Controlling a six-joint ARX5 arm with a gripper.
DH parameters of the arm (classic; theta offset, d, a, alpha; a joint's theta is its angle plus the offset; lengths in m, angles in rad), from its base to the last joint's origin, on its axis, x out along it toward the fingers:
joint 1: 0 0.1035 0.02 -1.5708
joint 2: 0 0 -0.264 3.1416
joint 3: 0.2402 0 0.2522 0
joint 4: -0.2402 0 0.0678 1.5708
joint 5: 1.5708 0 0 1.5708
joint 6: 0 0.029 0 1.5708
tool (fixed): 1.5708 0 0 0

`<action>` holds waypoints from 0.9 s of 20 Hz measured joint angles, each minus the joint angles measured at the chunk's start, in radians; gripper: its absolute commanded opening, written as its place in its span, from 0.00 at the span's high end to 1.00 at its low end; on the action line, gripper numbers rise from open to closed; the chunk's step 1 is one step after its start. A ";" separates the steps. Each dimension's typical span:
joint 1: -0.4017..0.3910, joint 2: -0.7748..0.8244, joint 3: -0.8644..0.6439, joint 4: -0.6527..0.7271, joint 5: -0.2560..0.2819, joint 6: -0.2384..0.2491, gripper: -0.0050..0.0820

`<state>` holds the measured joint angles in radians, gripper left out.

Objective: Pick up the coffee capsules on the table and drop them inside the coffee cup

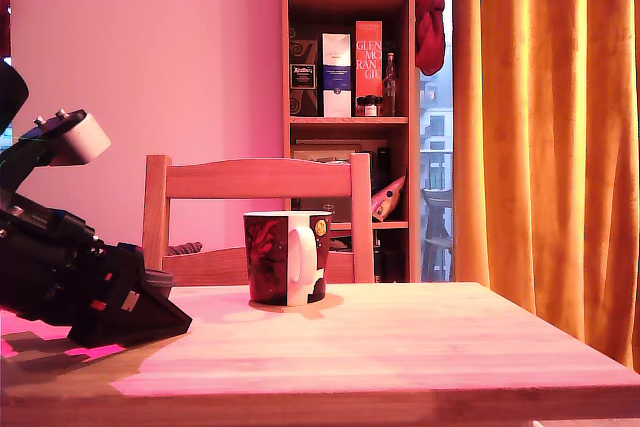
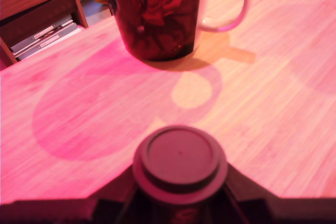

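Gripper (image 2: 180,192) pinches dark capsule (image 2: 180,160), flat round end facing camera, low over table (image 1: 420,347) at exterior view's left. Coffee cup (image 1: 288,257) stands upright to its right, farther back, apart from it. Judgement: capsule needs lift above rim, then carry rightward. White capsule not visible.

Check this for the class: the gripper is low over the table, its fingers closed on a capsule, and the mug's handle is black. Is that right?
Not quite. The handle of the mug is white, as the exterior view shows. The rest holds: the gripper is low over the table, its fingers closed on a capsule.
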<state>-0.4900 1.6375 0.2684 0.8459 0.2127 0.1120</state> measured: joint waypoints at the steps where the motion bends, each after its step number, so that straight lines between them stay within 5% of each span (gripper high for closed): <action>1: 0.000 0.000 0.000 0.000 0.000 0.000 0.88; 7: 0.000 -0.004 0.000 -0.005 0.000 -0.014 0.88; 9: 0.000 -0.034 0.000 -0.046 -0.003 -0.072 0.88; 18: 0.002 -0.441 0.007 -0.515 0.031 -0.182 0.88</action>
<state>-0.4881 1.1969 0.2756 0.3313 0.2432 -0.0696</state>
